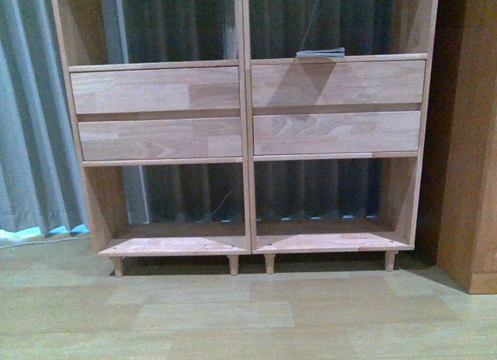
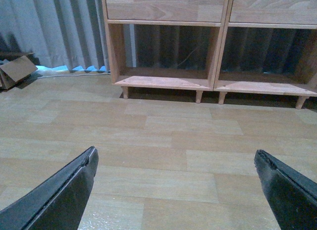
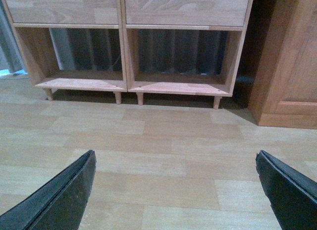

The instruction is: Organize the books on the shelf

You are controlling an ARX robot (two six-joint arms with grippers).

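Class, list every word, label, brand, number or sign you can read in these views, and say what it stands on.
None readable.
The wooden shelf has plain fronts, no labels.
The flat book on its upper right board shows only a thin edge, too small and blurred for print.
The cardboard box and brown cabinet bear no visible marks.

Floor (image 1: 233, 313) before shelf (image 1: 245, 112) open; lower bays (image 1: 178, 240) passable; cabinet (image 1: 474, 143) crowds right side; book (image 1: 320, 53), seemingly, on upper-right ledge.

Pale wood-look floor (image 1: 233, 313), grey curtain (image 1: 31, 104) behind, darker brown cabinet (image 1: 474, 143) at right
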